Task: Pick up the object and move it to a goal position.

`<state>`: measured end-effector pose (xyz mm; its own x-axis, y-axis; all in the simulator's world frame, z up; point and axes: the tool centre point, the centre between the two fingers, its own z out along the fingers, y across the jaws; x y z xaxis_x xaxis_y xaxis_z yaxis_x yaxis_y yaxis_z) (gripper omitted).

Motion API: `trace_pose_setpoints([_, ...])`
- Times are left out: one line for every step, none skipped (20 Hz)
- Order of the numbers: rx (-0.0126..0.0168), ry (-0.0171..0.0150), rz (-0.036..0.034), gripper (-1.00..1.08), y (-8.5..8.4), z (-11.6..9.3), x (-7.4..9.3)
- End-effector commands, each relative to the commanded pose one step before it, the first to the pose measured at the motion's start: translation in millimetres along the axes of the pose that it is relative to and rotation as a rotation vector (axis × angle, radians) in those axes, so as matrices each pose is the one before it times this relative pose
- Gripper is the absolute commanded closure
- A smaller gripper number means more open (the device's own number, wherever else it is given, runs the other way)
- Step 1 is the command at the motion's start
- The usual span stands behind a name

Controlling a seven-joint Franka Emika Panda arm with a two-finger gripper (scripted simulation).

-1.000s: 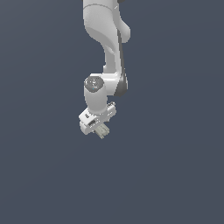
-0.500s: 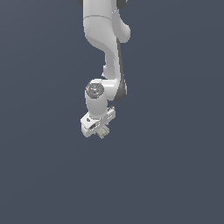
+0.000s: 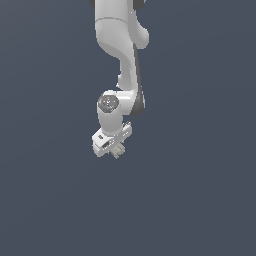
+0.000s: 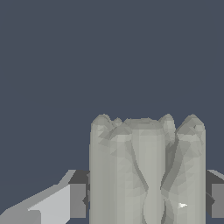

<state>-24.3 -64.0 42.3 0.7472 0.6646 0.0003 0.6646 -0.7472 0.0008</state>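
The object (image 4: 146,170) is a pale grey-beige blocky piece with grooved faces. In the wrist view it fills the space between my two fingers (image 4: 78,200), which press on its sides. In the exterior view it shows as a tiny pale piece (image 3: 118,150) under the white hand. My gripper (image 3: 116,151) is shut on the object and holds it on the ground, not yet lifted, below the white arm (image 3: 120,45) that comes down from the top of the exterior view.
A plain dark blue-grey background (image 3: 200,190) surrounds the arm in both views. No other objects, containers or edges show.
The arm has swung slightly and the hand has moved down a little. The fingers have closed on the object.
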Motion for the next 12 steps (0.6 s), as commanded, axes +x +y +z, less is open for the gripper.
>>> trace_pose_setpoints([0.00001, -0.00007, -0.00028, 1.08, -0.24, 0.02, 0.05])
trace_pose_setpoints([0.00000, 0.00000, 0.00000, 1.08, -0.38, -0.36, -0.26])
trace_pose_setpoints([0.00000, 0.00000, 0.00000, 1.08, -0.63, -0.60, -0.43])
trace_pose_setpoints([0.00000, 0.00000, 0.00000, 1.08, -0.88, -0.85, -0.60])
trace_pose_setpoints([0.00000, 0.00000, 0.00000, 1.08, -1.13, -1.10, -0.77])
trace_pose_setpoints([0.00000, 0.00000, 0.00000, 1.08, -1.39, -1.35, -0.95])
trace_pose_setpoints([0.00000, 0.00000, 0.00000, 1.08, -1.65, -1.60, -1.13])
trace_pose_setpoints([0.00000, 0.00000, 0.00000, 1.08, -1.92, -1.86, -1.31])
trace_pose_setpoints([0.00000, 0.00000, 0.00000, 1.08, -2.19, -2.13, -1.49])
trace_pose_setpoints([0.00000, 0.00000, 0.00000, 1.08, -2.47, -2.40, -1.68])
trace_pose_setpoints([0.00000, 0.00000, 0.00000, 1.08, -2.75, -2.68, -1.87])
trace_pose_setpoints([0.00000, 0.00000, 0.00000, 1.08, -3.03, -2.96, -2.06])
